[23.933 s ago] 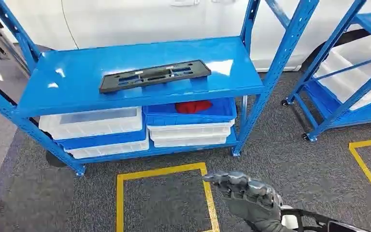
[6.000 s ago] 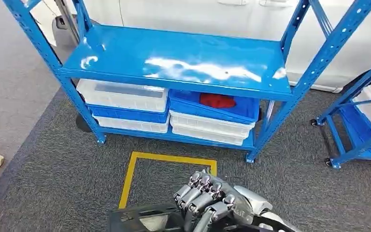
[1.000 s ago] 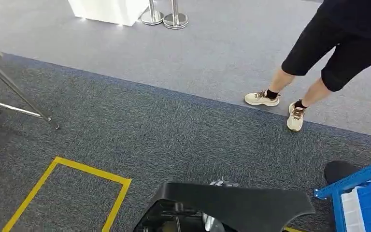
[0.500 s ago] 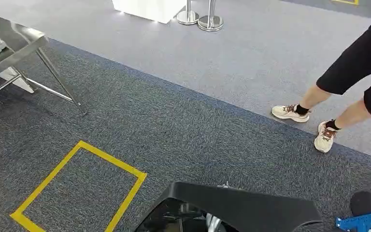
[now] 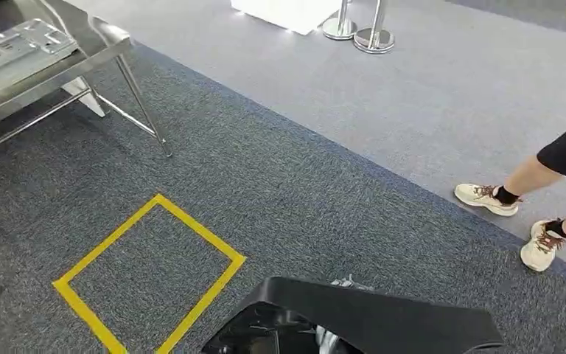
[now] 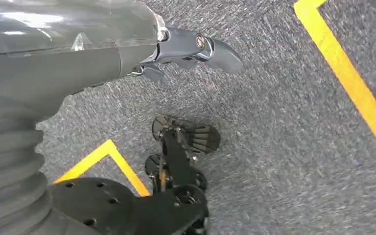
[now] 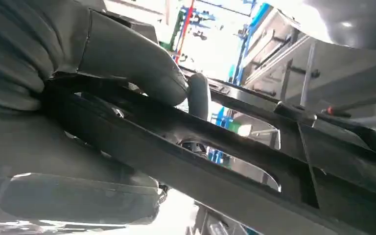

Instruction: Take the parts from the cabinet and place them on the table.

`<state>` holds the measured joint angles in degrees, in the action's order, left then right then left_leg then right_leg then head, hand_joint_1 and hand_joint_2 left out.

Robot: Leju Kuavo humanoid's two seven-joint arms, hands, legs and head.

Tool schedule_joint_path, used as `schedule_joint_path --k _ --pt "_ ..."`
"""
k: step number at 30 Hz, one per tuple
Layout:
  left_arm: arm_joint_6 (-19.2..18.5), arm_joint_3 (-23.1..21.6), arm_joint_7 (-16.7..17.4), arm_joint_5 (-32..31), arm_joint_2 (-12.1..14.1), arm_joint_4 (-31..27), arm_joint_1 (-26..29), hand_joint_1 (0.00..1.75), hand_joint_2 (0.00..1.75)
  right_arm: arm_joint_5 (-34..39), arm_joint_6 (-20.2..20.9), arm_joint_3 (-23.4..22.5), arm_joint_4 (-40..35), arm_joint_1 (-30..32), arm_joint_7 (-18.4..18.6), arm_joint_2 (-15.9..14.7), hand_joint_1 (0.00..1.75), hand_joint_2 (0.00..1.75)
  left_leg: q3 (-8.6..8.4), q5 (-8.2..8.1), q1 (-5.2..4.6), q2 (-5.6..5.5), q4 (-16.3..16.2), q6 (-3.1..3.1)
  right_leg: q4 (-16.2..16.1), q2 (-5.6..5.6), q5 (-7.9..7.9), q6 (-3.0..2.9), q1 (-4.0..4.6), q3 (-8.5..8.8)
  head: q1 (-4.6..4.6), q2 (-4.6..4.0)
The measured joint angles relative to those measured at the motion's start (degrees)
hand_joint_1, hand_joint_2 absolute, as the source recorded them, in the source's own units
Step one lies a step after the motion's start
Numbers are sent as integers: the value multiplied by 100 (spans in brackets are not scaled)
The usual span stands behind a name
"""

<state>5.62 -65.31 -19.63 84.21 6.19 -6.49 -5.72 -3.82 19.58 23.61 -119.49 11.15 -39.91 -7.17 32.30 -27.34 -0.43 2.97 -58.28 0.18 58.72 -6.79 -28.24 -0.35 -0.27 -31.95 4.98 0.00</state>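
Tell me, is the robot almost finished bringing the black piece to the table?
Partly. The pick-up looks done: the right hand holds the black part, carried low in the head view. The metal table stands ahead at upper left, across the carpet with the yellow square. What's left: walking to the table and setting the part down.

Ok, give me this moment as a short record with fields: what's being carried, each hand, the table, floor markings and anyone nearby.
carried part: black plastic part, long and flat, low in the head view
right hand: right hand grips the black plastic part, thumb on top
left hand: left hand holds nothing, hanging over the carpet
table: metal table at upper left, a silvery part lying on it
floor marking: yellow tape square on grey carpet
person: legs and pale shoes at right
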Motion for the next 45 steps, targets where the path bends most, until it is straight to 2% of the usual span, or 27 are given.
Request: schedule_joint_path --k 2,3,5,7,8,9,11,12,13,14,16,22,23,24,25,26,28,29,30,34,35,37,39,40,42,44,45 --pt "-9 -24 0 0 15 2 41 0 175 -31 0 0 2 -14 0 35 175 175 10 21 -13 -118 39 53 -34 -102 5 46 -7 47 0 0" --pt "-11 -37 0 0 13 2 50 0 175 -33 -2 0 0 -19 0 53 175 175 -86 92 85 -185 131 101 -10 -45 -30 93 -5 55 0 0" --pt "-24 -50 -7 0 7 0 12 0 175 -35 -4 0 4 -27 -4 68 175 175 -94 117 73 -280 159 137 446 487 -323 117 -35 -128 -2 0" --pt "-26 -68 -9 0 2 0 -24 0 175 -37 -4 0 28 -20 2 74 175 175 -87 116 67 -429 157 150 1354 626 -727 140 -50 -585 0 0" --pt "-26 -79 -9 0 2 2 -25 0 175 -39 0 0 39 -24 2 74 175 175 -88 116 65 -505 149 149 1643 637 -781 151 -50 -748 -2 0" --pt "-26 -83 -9 2 2 2 -23 0 175 -44 2 0 50 -24 2 74 175 175 -92 113 67 -579 142 149 1652 639 -689 159 -53 -779 0 0" --pt "-28 -90 -11 2 2 0 -25 0 175 -46 4 0 57 -45 2 76 175 175 -96 93 82 -757 102 120 966 667 -194 160 -80 -499 0 0" --pt "-31 -94 -18 2 2 0 -27 0 175 -46 11 0 57 -70 2 76 175 175 -96 69 90 -842 62 89 427 777 87 162 -105 -259 0 0" --pt "-35 -96 -22 4 2 0 -27 0 175 -46 17 0 63 -104 2 76 175 175 -60 37 103 -898 17 60 142 1094 74 158 -146 -121 -2 0" --pt "-35 -100 -22 4 2 2 -48 0 175 -39 28 0 77 -114 0 87 175 175 -2 10 67 -967 -70 17 69 1186 45 159 -141 -129 0 0" --pt "-26 -109 -26 9 4 2 -32 0 175 -35 57 0 90 -109 2 107 175 175 39 27 111 -1061 -27 -52 96 1065 37 94 -95 -131 0 0" --pt "-26 -111 -26 9 4 2 -29 0 175 -35 61 0 90 -108 2 109 175 175 41 28 114 -1067 -24 -58 96 1060 36 88 -94 -130 0 0" --pt "-7 -111 11 11 11 2 8 0 175 -31 116 -2 90 -107 2 136 175 175 34 14 130 -1116 -26 -138 33 904 58 -15 -124 -86 0 0" --pt "0 -111 18 11 -7 0 14 0 175 -31 122 -2 90 -105 4 149 175 175 56 -29 113 -831 -112 -151 12 856 55 -35 -117 -60 0 0" --pt "11 -111 39 11 -9 0 -45 0 175 -28 149 -2 98 -87 0 186 175 175 625 -597 114 -391 -1218 -207 4 606 22 -103 -73 -35 0 0" --pt "-2 -111 70 11 -11 0 0 0 175 -6 192 -2 164 -222 2 186 175 175 859 -517 114 -349 -1590 -203 6 367 -15 -108 -49 -12 0 0" --pt "-7 -111 90 11 0 0 15 0 175 48 205 -2 208 -369 2 186 175 175 384 6 100 -249 -633 -149 5 230 -48 -90 -38 44 0 0" --pt "0 -111 118 11 15 0 12 0 175 94 205 -9 232 -442 2 186 175 175 140 169 72 -53 -167 -95 3 168 -67 -74 -31 77 0 0" --pt "18 -111 153 11 24 2 -1 0 175 138 205 -26 260 -523 2 184 175 175 102 64 -16 163 -48 -19 5 117 -87 -40 4 90 0 0" --pt "206 -70 317 11 109 2 51 0 175 370 221 -92 389 -815 2 118 175 175 122 127 -13 -103 40 92 -53 -97 -100 92 12 163 0 0" --pt "240 -42 345 11 114 2 79 0 175 406 223 -118 413 -884 6 92 175 175 35 179 58 -172 106 112 -6 -50 -142 135 -5 164 -2 0" --pt "282 4 361 11 129 2 46 0 175 474 245 -144 457 -971 -4 50 175 175 33 207 54 -281 142 160 595 491 -486 142 -12 -135 -4 0" --pt "286 48 337 11 129 2 30 0 175 522 289 -157 555 -1003 0 11 175 175 47 197 41 -448 130 178 1442 627 -806 154 -16 -592 -4 0" --pt "273 68 304 11 129 2 37 0 175 536 317 -162 599 -1031 0 -4 175 175 49 195 39 -526 119 179 1616 637 -797 161 -16 -712 -4 0" --pt "238 107 236 11 127 2 53 0 175 577 343 -160 667 -1081 2 -33 175 175 44 180 45 -698 82 166 1195 656 -393 156 -29 -575 -4 0" --pt "186 120 158 11 103 2 53 0 175 618 371 -160 717 -1144 2 -39 175 175 47 136 52 -825 9 141 192 802 140 135 -64 -145 -4 0" --pt "155 122 125 11 98 2 56 0 175 656 409 -160 745 -1186 4 -39 175 175 74 120 30 -850 -23 115 87 894 8 112 -50 -110 -4 0"
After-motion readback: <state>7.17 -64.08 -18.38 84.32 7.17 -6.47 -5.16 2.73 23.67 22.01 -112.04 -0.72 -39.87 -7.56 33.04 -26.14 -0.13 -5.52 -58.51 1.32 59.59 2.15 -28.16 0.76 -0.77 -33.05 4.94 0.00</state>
